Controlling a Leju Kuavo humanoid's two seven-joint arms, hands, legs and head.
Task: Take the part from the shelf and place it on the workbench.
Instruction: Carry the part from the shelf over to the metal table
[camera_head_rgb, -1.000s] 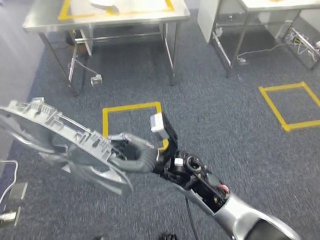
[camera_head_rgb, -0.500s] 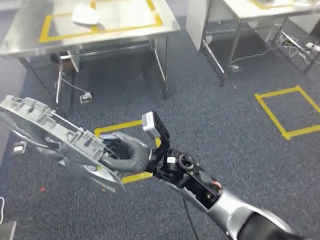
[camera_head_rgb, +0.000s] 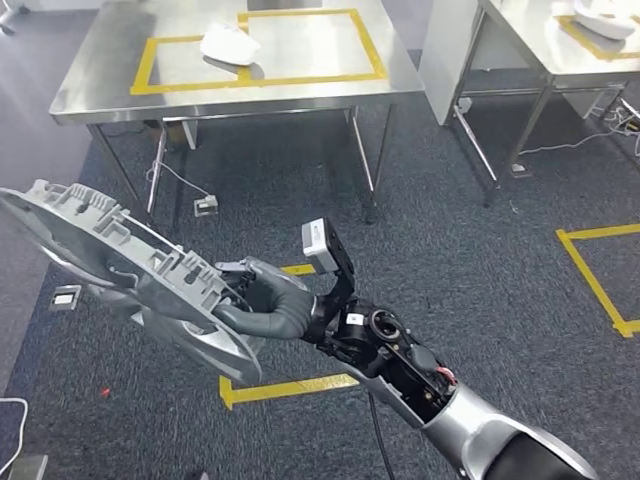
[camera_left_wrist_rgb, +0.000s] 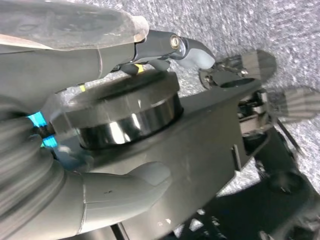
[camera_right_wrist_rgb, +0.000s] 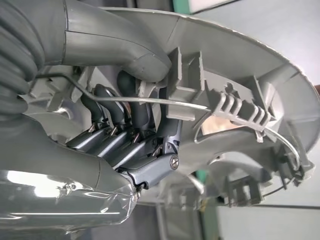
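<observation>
On the left, the grey part (camera_head_rgb: 128, 275) hangs tilted over the carpet, and I have my right hand (camera_head_rgb: 260, 305) wrapped around its near rim, fingers (camera_right_wrist_rgb: 124, 107) hooked through its ribs so it can't slip. The steel workbench (camera_head_rgb: 98, 85) is well ahead; I judge carrying isn't finished. My left hand is empty.

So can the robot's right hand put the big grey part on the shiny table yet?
Probably not yet. The right hand holds the grey part out over the carpet, and a stretch of open floor lies between it and the steel workbench. Nothing blocks the way.
</observation>
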